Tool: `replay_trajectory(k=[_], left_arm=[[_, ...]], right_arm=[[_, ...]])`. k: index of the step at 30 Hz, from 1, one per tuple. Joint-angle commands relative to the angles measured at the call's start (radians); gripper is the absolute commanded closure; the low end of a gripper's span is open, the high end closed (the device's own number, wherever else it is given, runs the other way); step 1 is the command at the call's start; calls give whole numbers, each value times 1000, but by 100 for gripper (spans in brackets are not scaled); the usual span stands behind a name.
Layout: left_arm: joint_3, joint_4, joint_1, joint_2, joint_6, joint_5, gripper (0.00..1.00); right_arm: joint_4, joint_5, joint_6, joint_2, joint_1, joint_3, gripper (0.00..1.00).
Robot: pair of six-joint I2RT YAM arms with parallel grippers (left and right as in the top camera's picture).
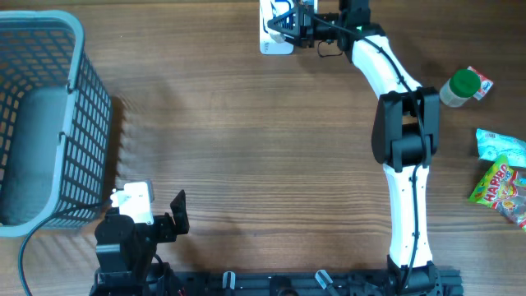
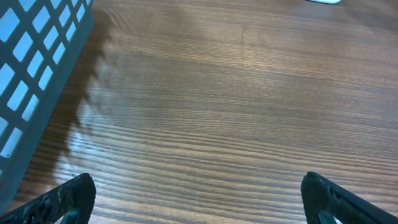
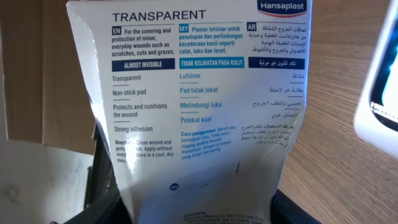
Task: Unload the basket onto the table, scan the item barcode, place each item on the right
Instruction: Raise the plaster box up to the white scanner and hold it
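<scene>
Right gripper point(image 1: 294, 25) on your rig is clamped on the bottom edge of the Hansaplast plaster pack point(image 3: 199, 93), holding it up at the far edge of the table point(image 1: 246, 148). You get its printed back facing the wrist cam, and a white device point(image 3: 380, 93) sits just beside it. Your left gripper point(image 2: 199, 202) is spread wide open low over the wood, right next to the grey basket point(image 1: 82, 99). A green-capped bottle point(image 1: 464, 85) and a Haribo bag point(image 1: 497, 185) lie off on the right side.
</scene>
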Motion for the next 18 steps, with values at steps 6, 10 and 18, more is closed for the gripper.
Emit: replay_trajectory(k=[6,10,18], left_arm=[[-5,2,5,-5,5,11,0],[-5,2,5,-5,5,11,0],[-5,2,5,-5,5,11,0]], right_arm=[[35,14,47,47,-5,-5,51],[38,40,122,63,-10,-5,51],[47,29,186,90,-15,-5,55]])
